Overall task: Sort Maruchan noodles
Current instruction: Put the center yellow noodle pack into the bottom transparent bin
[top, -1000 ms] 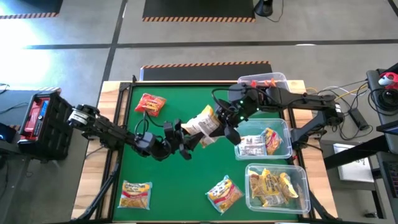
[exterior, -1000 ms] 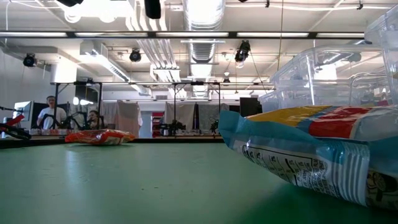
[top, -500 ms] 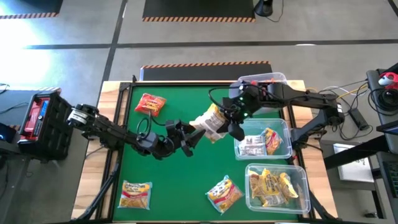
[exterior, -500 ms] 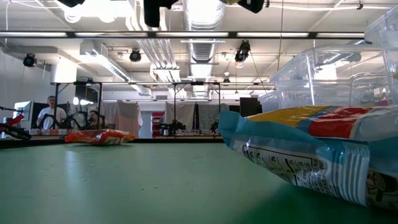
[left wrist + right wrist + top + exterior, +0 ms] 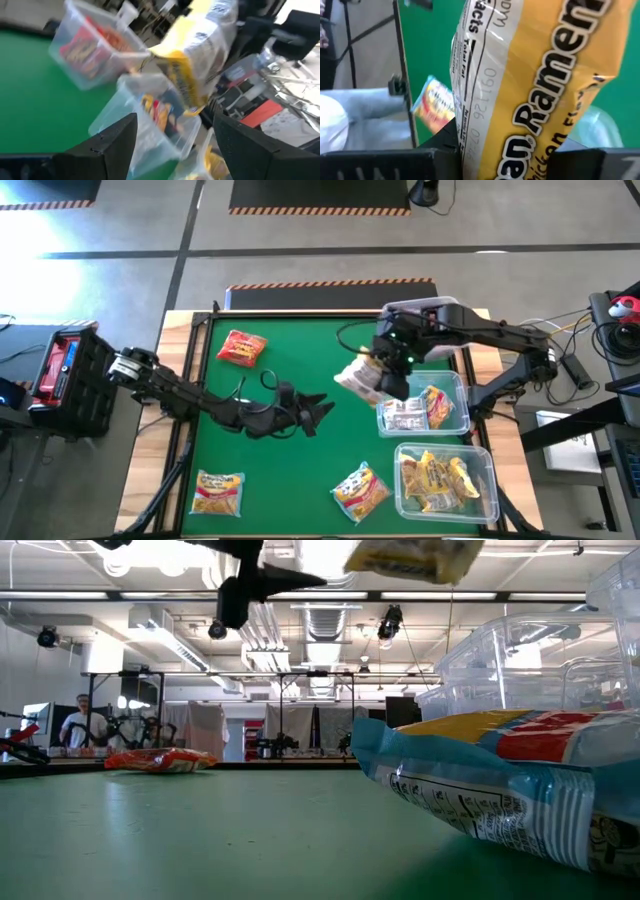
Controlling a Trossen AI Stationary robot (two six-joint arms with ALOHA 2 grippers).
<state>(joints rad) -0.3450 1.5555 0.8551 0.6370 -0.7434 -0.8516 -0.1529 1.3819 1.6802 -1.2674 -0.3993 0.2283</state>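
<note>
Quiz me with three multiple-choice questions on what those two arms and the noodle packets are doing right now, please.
1. Where is the lifted yellow packet?
A. flat on the green mat
B. in the right gripper, beside the middle bin
C. in the left gripper

2. How many packets lie loose on the green mat?
A. three
B. one
C. six

3. How is the left gripper?
A. shut on a red packet
B. out of sight
C. open and empty

Answers:
1. B: the right arm's fingers pinch it in the air at that bin's edge.
2. A: one red at the far side, two at the near edge.
3. C: its fingers stand apart over the mat.
</note>
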